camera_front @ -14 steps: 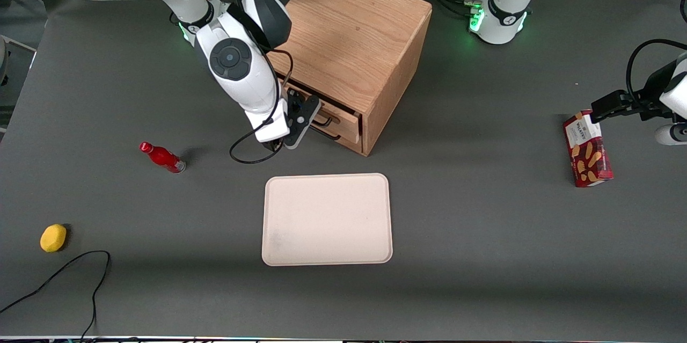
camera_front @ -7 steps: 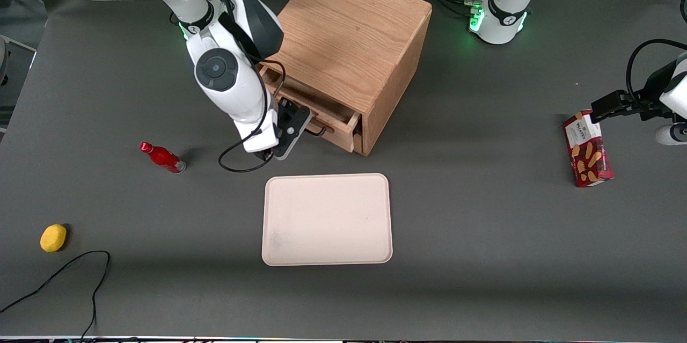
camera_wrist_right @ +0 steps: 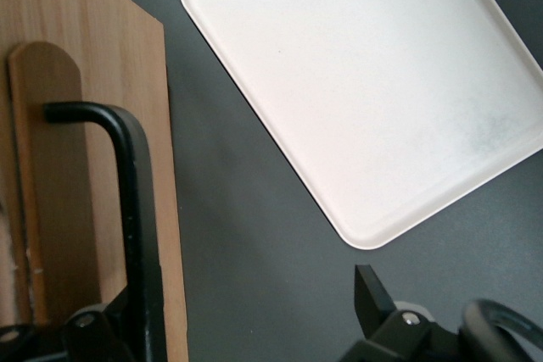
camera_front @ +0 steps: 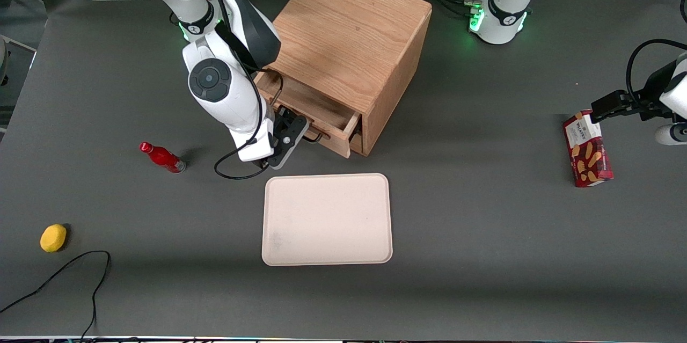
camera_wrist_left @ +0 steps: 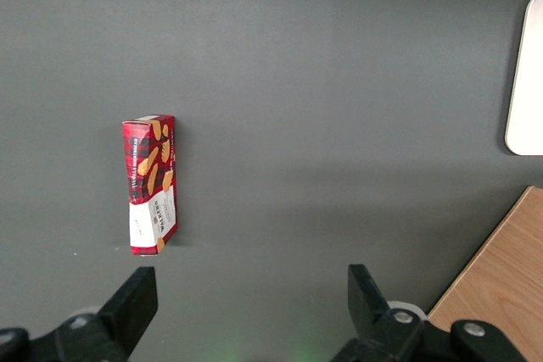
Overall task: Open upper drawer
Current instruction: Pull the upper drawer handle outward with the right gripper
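At oak upper drawer, tool

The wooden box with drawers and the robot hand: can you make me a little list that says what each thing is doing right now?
cabinet: cube of oak, standing on the grey table
upper drawer: pulled partly out, inside looks empty
handle: black bar on the drawer front
gripper: at the handle, in front of the drawer
tray: pale, bare, nearer the front camera than the cabinet
red bottle: standing toward the working arm's end
yellow object: nearer the front camera than the bottle
biscuit box: toward the parked arm's end
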